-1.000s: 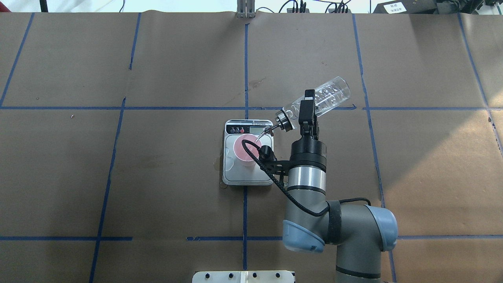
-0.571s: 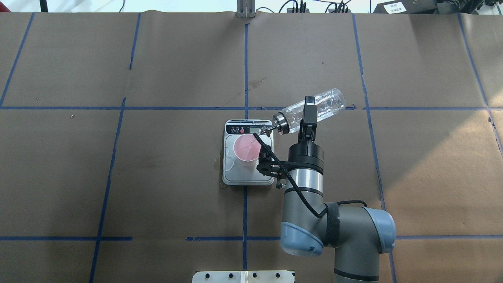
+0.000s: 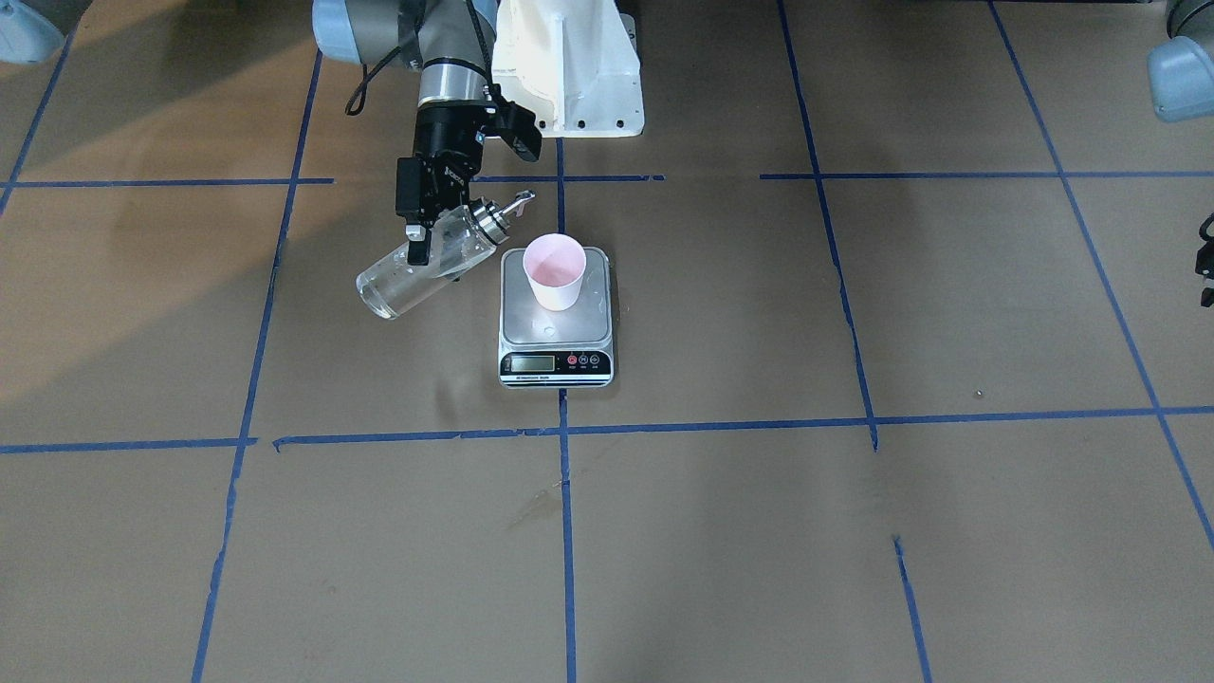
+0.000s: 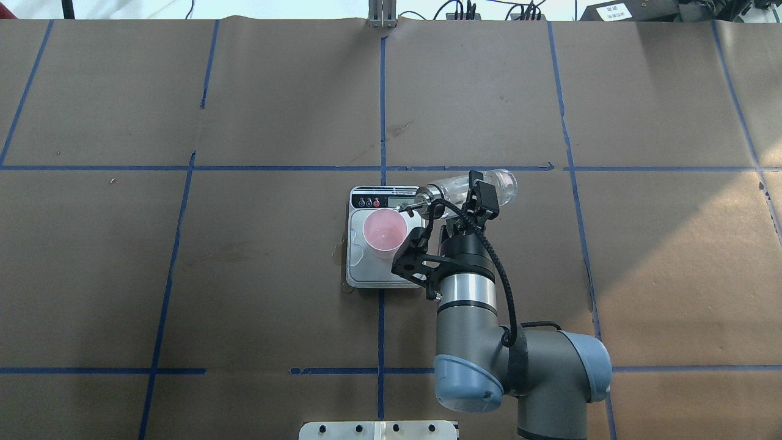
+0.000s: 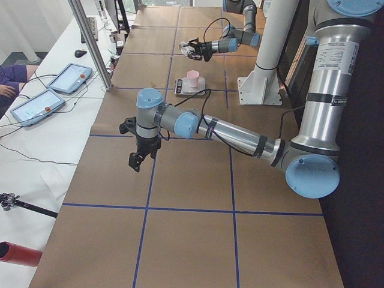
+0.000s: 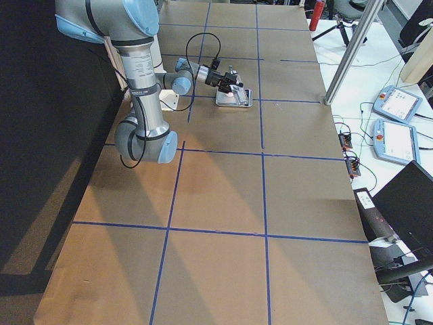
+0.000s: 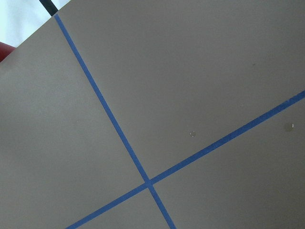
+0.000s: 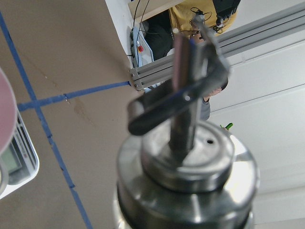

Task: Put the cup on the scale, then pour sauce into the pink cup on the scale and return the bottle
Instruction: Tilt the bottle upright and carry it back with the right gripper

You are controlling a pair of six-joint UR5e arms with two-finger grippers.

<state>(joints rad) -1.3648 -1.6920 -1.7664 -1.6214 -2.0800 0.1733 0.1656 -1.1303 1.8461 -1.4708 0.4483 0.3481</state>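
Observation:
The pink cup (image 4: 385, 231) stands on the steel scale (image 4: 371, 276), also seen in the front view as cup (image 3: 555, 270) on scale (image 3: 555, 327). My right gripper (image 4: 475, 197) is shut on the clear glass bottle (image 4: 496, 183), held tilted in the air just right of the scale. Its metal cap and spout (image 4: 412, 205) point at the cup's far right rim. The front view shows the bottle (image 3: 417, 275) with its spout (image 3: 517, 202) beside the cup. No stream shows. Clear sauce glints in the cup. My left gripper (image 5: 138, 157) hovers over bare table far left; it is wide open.
The table is brown paper with a blue tape grid. A white robot base (image 3: 569, 66) stands behind the scale. A small wet mark (image 4: 337, 255) lies by the scale's left edge. Tablets (image 5: 39, 105) sit off the table's far edge.
The bottle has swung back from a steep pouring tilt, its base dropping and coming nearer the robot. The thin stream into the cup has stopped. The right wrist rotated.

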